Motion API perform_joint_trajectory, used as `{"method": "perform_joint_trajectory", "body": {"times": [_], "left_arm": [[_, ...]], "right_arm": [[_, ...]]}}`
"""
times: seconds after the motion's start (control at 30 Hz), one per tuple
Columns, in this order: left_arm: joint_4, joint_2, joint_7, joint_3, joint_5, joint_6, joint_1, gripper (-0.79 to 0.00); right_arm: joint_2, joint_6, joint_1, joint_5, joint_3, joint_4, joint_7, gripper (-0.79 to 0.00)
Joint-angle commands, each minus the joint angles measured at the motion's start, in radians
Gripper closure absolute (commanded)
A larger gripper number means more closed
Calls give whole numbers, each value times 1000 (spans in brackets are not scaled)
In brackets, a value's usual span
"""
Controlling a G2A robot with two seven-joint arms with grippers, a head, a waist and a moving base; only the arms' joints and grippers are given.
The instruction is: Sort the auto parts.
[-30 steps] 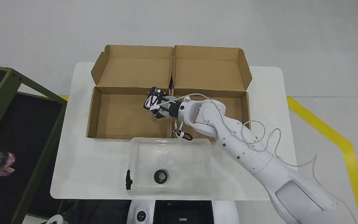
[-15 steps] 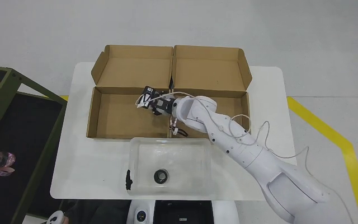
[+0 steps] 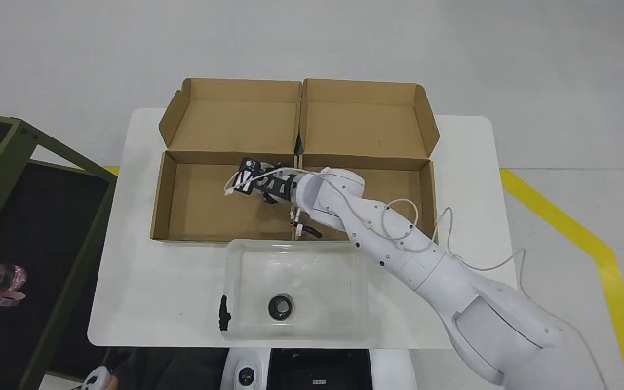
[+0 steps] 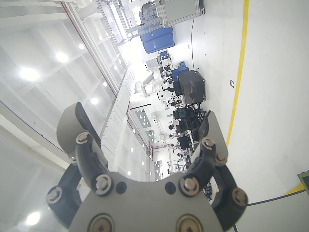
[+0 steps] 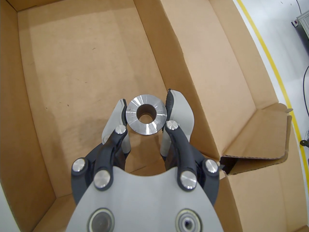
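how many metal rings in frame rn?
2. The gripped ring sits in the right gripper's jaws over the left cardboard box. The loose ring lies in the clear bin. The arm may hide more.

Small dark part (image 3: 224,314) at the clear bin's (image 3: 331,312) left wall, perhaps a clip, its shape indistinct.
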Motion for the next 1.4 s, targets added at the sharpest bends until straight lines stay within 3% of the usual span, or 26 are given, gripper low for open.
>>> {"method": "perform_joint_trajectory", "body": {"times": [0.0, 0.07, 0.23, 0.37, 0.73, 1.07, 1.23, 1.37], "left_arm": [[0, 0, 0, 0, 0, 0, 0, -785], [0, 0, 0, 0, 0, 0, 0, -785], [0, 0, 0, 0, 0, 0, 0, -785], [0, 0, 0, 0, 0, 0, 0, -785], [0, 0, 0, 0, 0, 0, 0, -785], [0, 0, 0, 0, 0, 0, 0, -785], [0, 0, 0, 0, 0, 0, 0, -785], [0, 0, 0, 0, 0, 0, 0, -785]], "right_arm": [[-5, 0, 2, -5, -2, 10, 7, -89], [-12, 0, 4, -9, -3, 20, 12, -151], [-28, 0, 12, -26, -7, 45, 32, -203], [-38, -2, 14, -38, -4, 58, 37, -342], [-41, -28, 1, -67, 35, 23, 26, -382], [-2, -131, -79, -104, 113, -220, 41, -437], [25, -203, -147, -126, 156, -363, 62, -388], [50, -268, -219, -130, 194, -482, 78, -437]]}}
